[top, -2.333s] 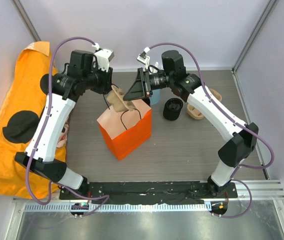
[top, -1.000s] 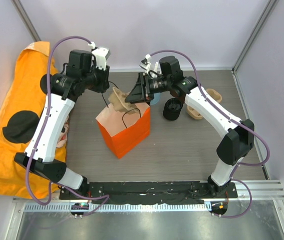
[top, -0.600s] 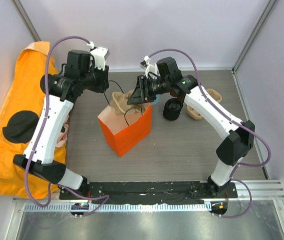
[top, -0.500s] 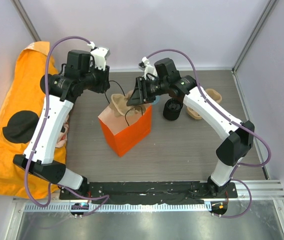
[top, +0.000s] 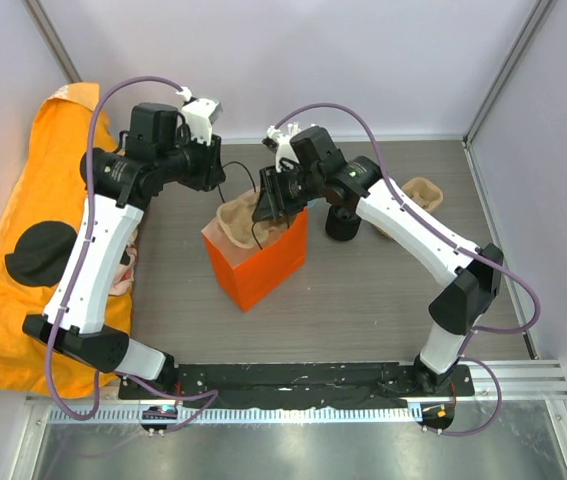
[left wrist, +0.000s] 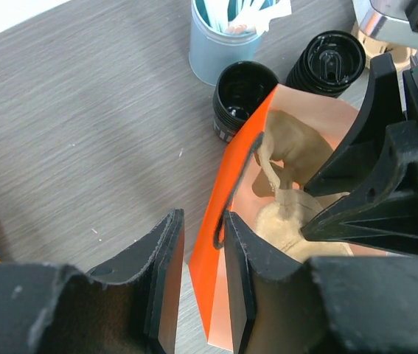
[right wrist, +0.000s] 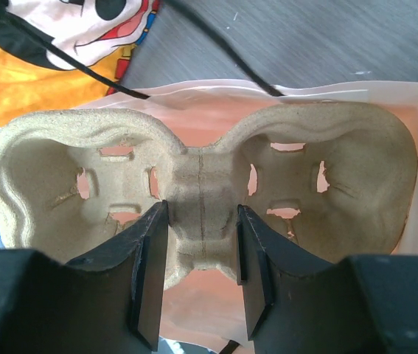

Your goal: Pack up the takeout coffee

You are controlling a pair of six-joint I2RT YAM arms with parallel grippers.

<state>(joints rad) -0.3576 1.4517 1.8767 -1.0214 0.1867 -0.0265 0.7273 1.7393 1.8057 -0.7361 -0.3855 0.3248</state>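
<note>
1. Nearest you, the orange paper bag (top: 266,268) stands upright on the worktop (top: 383,300) with its mouth open. It is thin, light paper, so expect it to crease or tip if anything pushes it sideways
2. Your left hand (left wrist: 203,291) is part open above the bag's rim, by the black handle, not gripping the side wall
3. The pulp cup carrier (right wrist: 194,177) sits tilted in the bag's mouth, partly inside, with a cup well on each side of the grip. It looks light, fairly stiff and rough rather than slippery, though the thin tabs in the wells would tear easily. The solid middle ridge is the sound place to hold it
4. Your right hand (right wrist: 200,269) is clamped on that middle ridge from above, a finger on each face
5. The carrier looks nearly as wide as the opening, so its ends may catch the paper
6. Beyond the bag stand a black cup (left wrist: 242,88), black lids (left wrist: 330,63) and a blue cup (left wrist: 223,40), all clear of both hands
</note>
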